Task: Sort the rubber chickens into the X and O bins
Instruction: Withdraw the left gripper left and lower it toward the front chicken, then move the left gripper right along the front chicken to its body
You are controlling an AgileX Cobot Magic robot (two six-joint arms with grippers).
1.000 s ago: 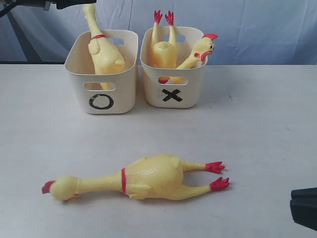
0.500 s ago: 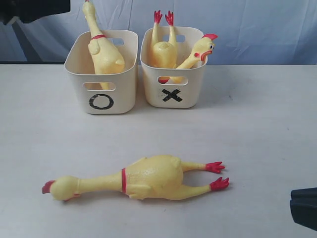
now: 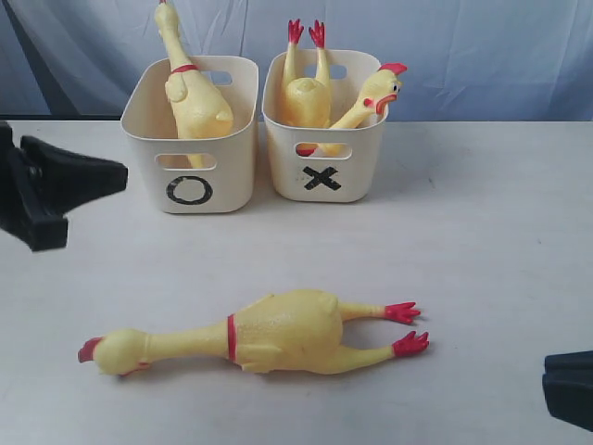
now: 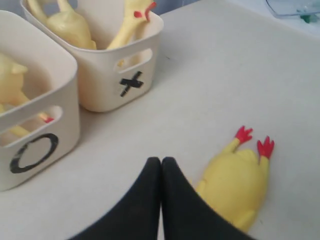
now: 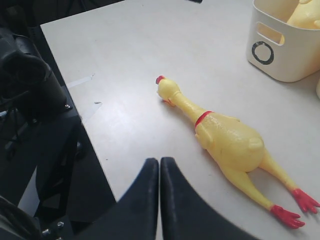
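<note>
One rubber chicken (image 3: 278, 334) lies flat on the white table, head to the left and red feet to the right; it also shows in both wrist views (image 4: 235, 185) (image 5: 225, 137). The O bin (image 3: 148, 185) holds a chicken (image 3: 196, 100) standing neck up. Inside the X bin (image 3: 363, 176) one chicken (image 3: 306, 93) stands feet up and another (image 3: 375, 93) leans with its head over the rim. My left gripper (image 3: 122, 173) (image 4: 161, 162) hovers left of the O bin, shut and empty. Low at the right edge, my right gripper (image 3: 547, 371) (image 5: 159, 162) is shut and empty too.
A blue cloth (image 3: 482, 56) hangs behind the table. The right wrist view shows the table's edge with dark robot hardware (image 5: 35, 90) beyond it. A clear plastic tray (image 4: 295, 7) sits at the far table corner in the left wrist view.
My left gripper has come down from the top left corner to the height of the O bin's side. The chickens, bins and right gripper have not moved.
</note>
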